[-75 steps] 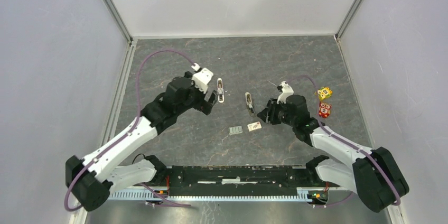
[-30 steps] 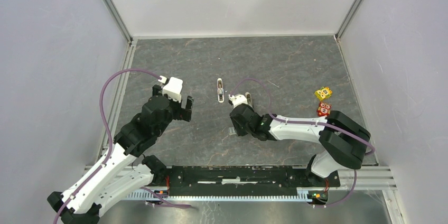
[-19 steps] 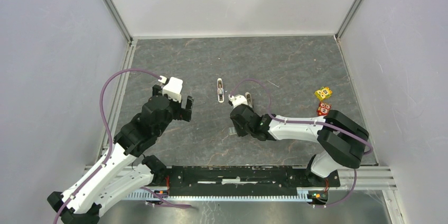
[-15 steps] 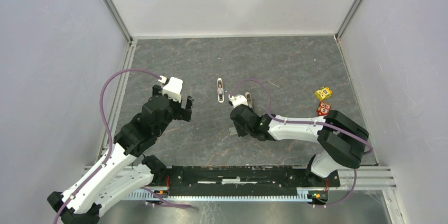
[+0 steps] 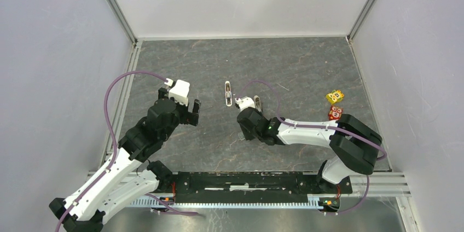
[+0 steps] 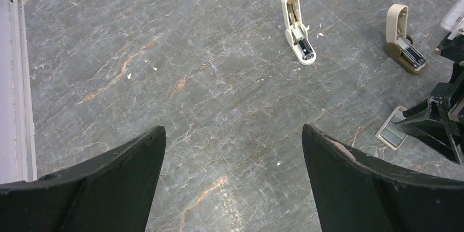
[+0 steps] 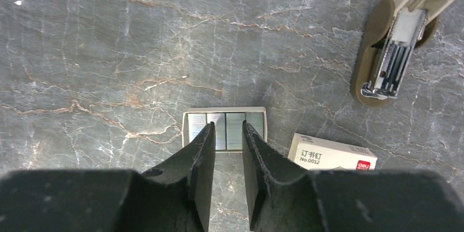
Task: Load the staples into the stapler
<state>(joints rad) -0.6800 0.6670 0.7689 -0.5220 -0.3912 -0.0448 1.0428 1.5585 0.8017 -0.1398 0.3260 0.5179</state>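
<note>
At tips of right end effector (image 7: 225, 129): staples (image 7: 253, 121), flat on table (image 7: 109, 51).

Two staplers lie on the bench (image 7: 109, 51), both hinged open with the magazine channel exposed: a cream stapler (image 6: 298, 28) and, apart from it, a tan stapler (image 7: 391, 51). The staples (image 7: 228, 128) are seen as silvery strips laid side by side in a shallow pale tray (image 7: 224, 110), flat on the bench near the tan stapler. Just beside the tray, a whitish box (image 7: 332, 158) with a red mark is laid flat.
</note>
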